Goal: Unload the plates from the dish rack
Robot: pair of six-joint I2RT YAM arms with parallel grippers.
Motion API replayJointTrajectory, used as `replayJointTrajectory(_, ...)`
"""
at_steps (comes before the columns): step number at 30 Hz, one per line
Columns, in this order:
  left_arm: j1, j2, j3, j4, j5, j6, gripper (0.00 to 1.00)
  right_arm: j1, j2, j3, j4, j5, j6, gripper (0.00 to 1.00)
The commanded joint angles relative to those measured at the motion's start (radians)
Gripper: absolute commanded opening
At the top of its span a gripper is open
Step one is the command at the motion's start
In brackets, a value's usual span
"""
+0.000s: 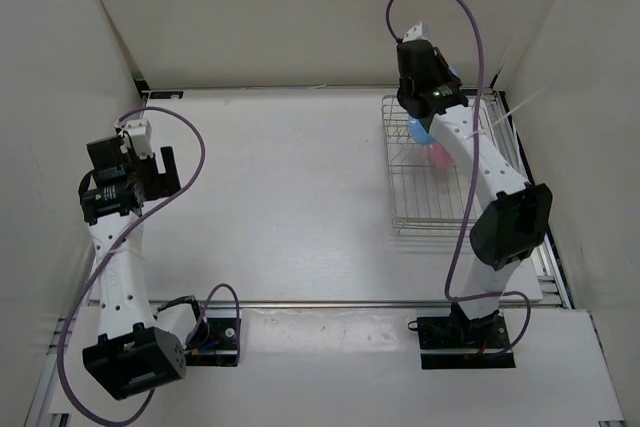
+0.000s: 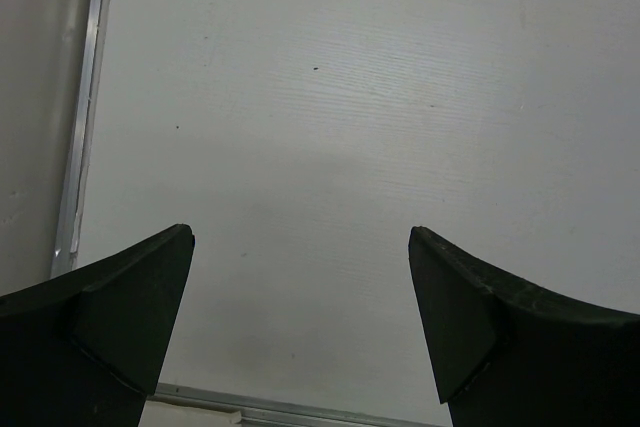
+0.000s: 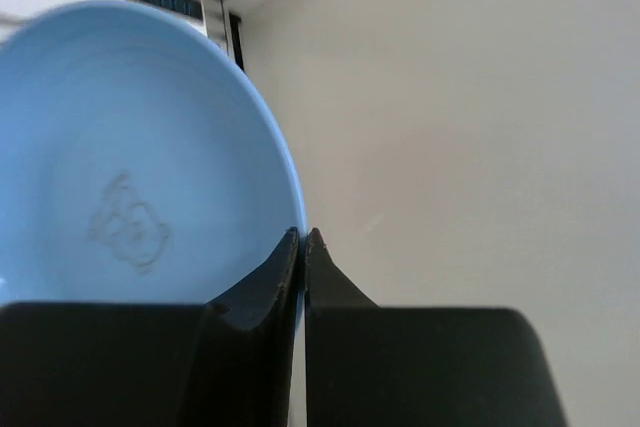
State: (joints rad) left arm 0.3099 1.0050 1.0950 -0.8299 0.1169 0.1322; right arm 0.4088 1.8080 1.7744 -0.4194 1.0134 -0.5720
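White table (image 2: 350, 97) under the left end effector (image 2: 300, 242), metal strip (image 2: 83, 117) to its left. Bare off-white wall (image 3: 470, 127) beyond the right end effector (image 3: 303, 239). Soft even light.

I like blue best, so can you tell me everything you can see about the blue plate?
The light blue plate is round, shallow and smooth, like plastic, with a faint squiggle stamped in its middle. It is up in the air above the far end of the dish rack. The right gripper is pinched shut on its rim.
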Motion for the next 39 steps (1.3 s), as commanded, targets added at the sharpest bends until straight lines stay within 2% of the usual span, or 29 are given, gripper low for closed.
replayJointTrajectory(1, -0.003, 0.040, 0.063, 0.023, 0.035, -0.003, 1.00, 0.016, -0.147, 0.121, -0.027, -0.057, 0.119, 0.00)
replayJointTrajectory(2, -0.014, 0.068, 0.077, 0.023, 0.035, -0.003, 1.00, 0.027, -0.177, 0.160, -0.060, -0.084, 0.197, 0.00)
replayJointTrajectory(5, -0.055, 0.115, 0.140, 0.023, 0.061, -0.012, 1.00, 0.053, -0.228, 0.160, -0.130, -0.177, 0.273, 0.00)
replayJointTrajectory(8, -0.142, 0.188, 0.216, 0.023, 0.076, -0.013, 1.00, 0.067, -0.298, 0.126, -0.203, -0.295, 0.332, 0.00)
replayJointTrajectory(9, -0.203, 0.231, 0.265, 0.023, 0.101, -0.013, 1.00, 0.067, -0.318, 0.105, -0.226, -0.444, 0.346, 0.00)
replayJointTrajectory(12, -0.311, 0.328, 0.347, 0.009, 0.171, -0.013, 1.00, 0.067, -0.386, -0.016, -0.226, -0.643, 0.362, 0.00)
replayJointTrajectory(13, -0.390, 0.354, 0.408, -0.018, 0.196, -0.013, 1.00, 0.067, -0.397, -0.061, -0.235, -0.736, 0.362, 0.00)
replayJointTrajectory(15, -0.474, 0.411, 0.482, -0.052, 0.237, -0.013, 1.00, 0.067, -0.409, -0.096, -0.236, -0.804, 0.362, 0.00)
replayJointTrajectory(16, -0.548, 0.466, 0.555, -0.069, 0.256, -0.013, 1.00, 0.067, -0.418, -0.113, -0.246, -0.828, 0.362, 0.00)
replayJointTrajectory(19, -0.668, 0.558, 0.666, -0.095, 0.308, -0.023, 1.00, 0.067, -0.438, -0.151, -0.246, -0.886, 0.362, 0.00)
replayJointTrajectory(25, -0.825, 0.728, 0.839, -0.124, 0.356, -0.054, 1.00, 0.067, -0.447, -0.127, -0.268, -0.906, 0.362, 0.00)
replayJointTrajectory(32, -0.858, 0.831, 0.925, -0.104, 0.356, -0.063, 1.00, 0.067, -0.478, -0.127, -0.277, -0.967, 0.363, 0.00)
replayJointTrajectory(37, -0.891, 0.854, 0.954, -0.104, 0.346, -0.063, 0.86, 0.067, -0.487, -0.136, -0.286, -0.987, 0.363, 0.00)
replayJointTrajectory(39, -0.891, 0.854, 0.954, -0.104, 0.337, -0.063, 0.86, 0.067, -0.487, -0.125, -0.286, -0.998, 0.363, 0.00)
